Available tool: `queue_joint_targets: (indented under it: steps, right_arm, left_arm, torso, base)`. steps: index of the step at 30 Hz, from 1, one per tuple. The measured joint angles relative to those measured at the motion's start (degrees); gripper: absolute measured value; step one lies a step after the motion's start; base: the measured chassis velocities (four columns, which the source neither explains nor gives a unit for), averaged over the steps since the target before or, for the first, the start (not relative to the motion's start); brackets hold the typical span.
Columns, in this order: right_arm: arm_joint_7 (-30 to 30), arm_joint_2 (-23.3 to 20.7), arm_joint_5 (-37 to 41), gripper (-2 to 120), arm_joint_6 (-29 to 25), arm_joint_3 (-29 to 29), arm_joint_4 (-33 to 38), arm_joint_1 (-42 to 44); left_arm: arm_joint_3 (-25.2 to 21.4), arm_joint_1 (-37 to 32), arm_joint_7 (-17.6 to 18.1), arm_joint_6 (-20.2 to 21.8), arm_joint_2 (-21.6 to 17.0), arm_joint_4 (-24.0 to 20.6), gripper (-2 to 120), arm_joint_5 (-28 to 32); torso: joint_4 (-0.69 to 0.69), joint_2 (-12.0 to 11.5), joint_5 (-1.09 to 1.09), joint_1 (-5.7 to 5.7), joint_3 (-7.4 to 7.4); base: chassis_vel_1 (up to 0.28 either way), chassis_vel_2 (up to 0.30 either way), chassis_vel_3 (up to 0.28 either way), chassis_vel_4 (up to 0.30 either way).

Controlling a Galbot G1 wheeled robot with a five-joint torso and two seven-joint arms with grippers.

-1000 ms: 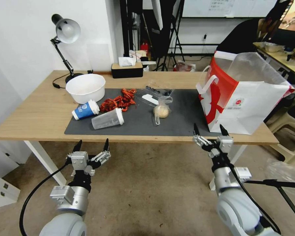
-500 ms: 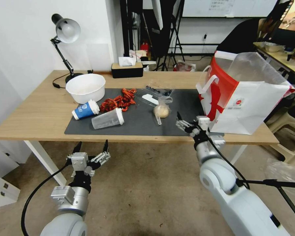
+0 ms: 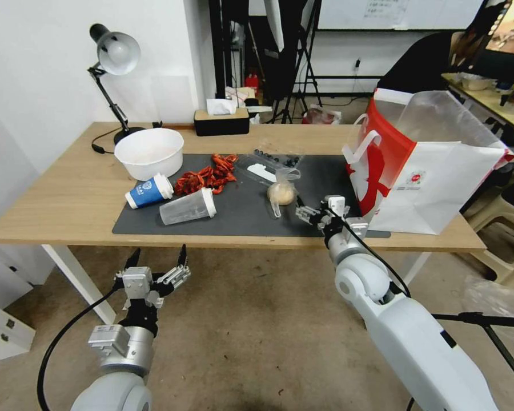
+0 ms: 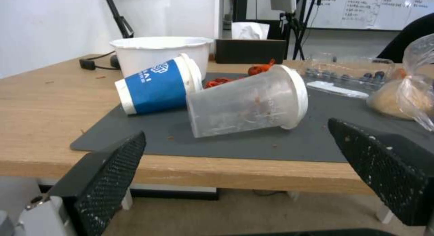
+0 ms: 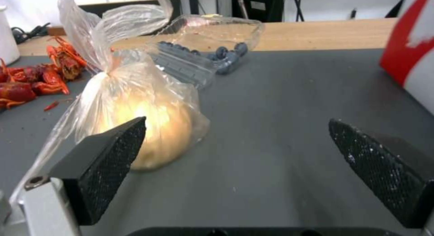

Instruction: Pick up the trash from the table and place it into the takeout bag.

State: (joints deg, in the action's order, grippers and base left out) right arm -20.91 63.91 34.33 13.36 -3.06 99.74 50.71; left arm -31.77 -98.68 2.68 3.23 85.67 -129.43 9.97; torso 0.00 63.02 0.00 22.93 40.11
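On the table (image 3: 68, 194) lies a dark mat (image 3: 240, 220) strewn with trash. A clear bag with a beige ball (image 3: 281, 193) (image 5: 140, 120) sits mid-mat. My right gripper (image 3: 317, 210) (image 5: 237, 134) hovers open just right of it, one finger beside the ball. A blue cup (image 3: 148, 191) (image 4: 158, 83) and a white-lidded clear cup (image 3: 187, 206) (image 4: 246, 102) lie tipped over at the left, with red shells (image 3: 207, 176) (image 5: 27, 80) behind them. The takeout bag (image 3: 428, 177) (image 5: 411, 49) stands open at the right end. My left gripper (image 3: 157, 257) (image 4: 236, 131) waits open by the table's front edge.
A white bowl (image 3: 149, 153) stands at the mat's far left corner, and a clear box of blueberries (image 3: 271, 162) (image 5: 208, 42) lies behind the bagged ball. A desk lamp (image 3: 115, 57) and a tissue box (image 3: 221, 121) stand along the back edge. Tripods and another desk are beyond.
My right arm came down from the table's front edge and reached left over the mat, beside the bagged ball. The left arm stayed put.
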Motion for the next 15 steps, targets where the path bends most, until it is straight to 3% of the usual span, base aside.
queue_joint_targets:
  steps: [15]
  right_arm:
    - [6.5,0.1,4.2,100,1.1,3.7,-4.9,-6.1]
  left_arm:
    - [-0.1,-0.1,0.1,-0.6,-0.3,0.3,100,0.0]
  torso:
    - [0.0,0.0,0.0,-0.01,0.0]
  base:
    - [0.0,0.0,0.0,0.0]
